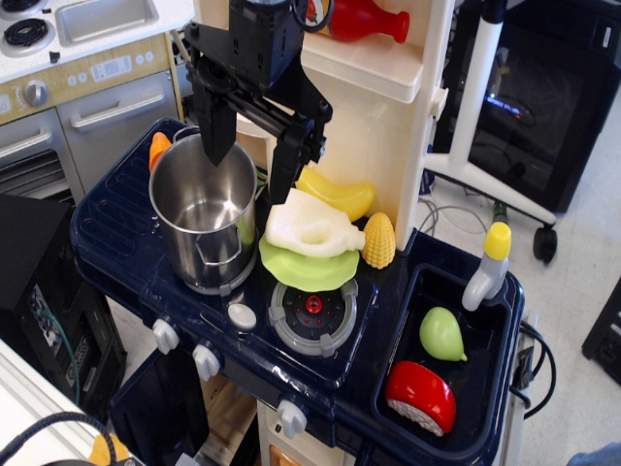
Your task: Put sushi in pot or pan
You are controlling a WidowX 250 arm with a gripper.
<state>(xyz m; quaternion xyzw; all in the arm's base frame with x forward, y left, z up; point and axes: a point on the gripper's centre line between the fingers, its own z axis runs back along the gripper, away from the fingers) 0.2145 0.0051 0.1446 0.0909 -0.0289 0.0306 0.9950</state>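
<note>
The sushi (420, 396), with a glossy red top and white bumpy base, lies in the front of the toy sink basin (490, 340) at the lower right. The shiny steel pot (204, 214) stands upright on the left of the dark blue toy stove; what shows of its inside is bare. My black gripper (250, 150) hangs open and empty just above the pot's back right rim, one finger (217, 131) over the pot and the other (286, 160) outside it. It is far from the sushi.
A cream-white jug (310, 228) lies on a green plate (309, 267) beside the pot, with a yellow banana (340, 192) and corn (378, 241) behind. A green pear (441, 335) and the faucet (488, 262) are in the sink. A red bottle (367, 21) sits on the shelf. An orange toy (158, 148) lies left of the pot.
</note>
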